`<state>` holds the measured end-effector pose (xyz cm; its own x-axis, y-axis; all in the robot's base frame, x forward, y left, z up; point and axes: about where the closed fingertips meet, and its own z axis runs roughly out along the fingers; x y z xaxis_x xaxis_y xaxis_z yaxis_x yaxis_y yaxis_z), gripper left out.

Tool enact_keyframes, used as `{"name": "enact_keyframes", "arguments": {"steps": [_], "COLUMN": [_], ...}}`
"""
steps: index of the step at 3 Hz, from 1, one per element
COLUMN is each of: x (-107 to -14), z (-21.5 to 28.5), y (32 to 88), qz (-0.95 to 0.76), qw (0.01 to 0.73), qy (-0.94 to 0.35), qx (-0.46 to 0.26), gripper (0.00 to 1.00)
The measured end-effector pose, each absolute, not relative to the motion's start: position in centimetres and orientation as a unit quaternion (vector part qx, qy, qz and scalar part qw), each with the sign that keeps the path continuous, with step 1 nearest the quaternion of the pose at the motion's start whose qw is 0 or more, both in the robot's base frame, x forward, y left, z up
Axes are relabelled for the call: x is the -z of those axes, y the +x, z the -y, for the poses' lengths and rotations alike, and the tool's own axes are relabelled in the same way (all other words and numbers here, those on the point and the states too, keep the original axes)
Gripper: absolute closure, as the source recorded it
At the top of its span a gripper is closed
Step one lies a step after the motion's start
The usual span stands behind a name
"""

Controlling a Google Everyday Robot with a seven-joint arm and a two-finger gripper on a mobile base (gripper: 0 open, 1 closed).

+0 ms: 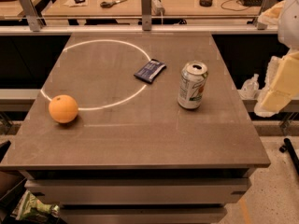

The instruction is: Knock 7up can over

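- You see the 7up can (192, 86) upright on the right half of the grey table (140, 139): silver-white, green markings, a red-orange spot, silver top.
- Your gripper (280, 85) hangs beyond the table's right edge, apart from the can.

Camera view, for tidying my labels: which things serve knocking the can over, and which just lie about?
Job: soda can, upright on the table; pincer, beside the table, apart from the can.
Lying about: orange; dark blue packet.
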<state>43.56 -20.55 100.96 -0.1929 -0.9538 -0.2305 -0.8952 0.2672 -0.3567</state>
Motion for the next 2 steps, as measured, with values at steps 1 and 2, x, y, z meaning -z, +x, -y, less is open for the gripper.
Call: {"name": "enact_keyframes", "arguments": {"steps": [1,2], "x": [-100.96,-100.96], "z": [20.55,20.9], "y": [43.55,44.31], "qz": [-0.769,-0.766], "qw": [0.206,0.234], "qy": [-0.601,-0.598], "qx": [0.071,0.038], "gripper": [0.0,0.0]}}
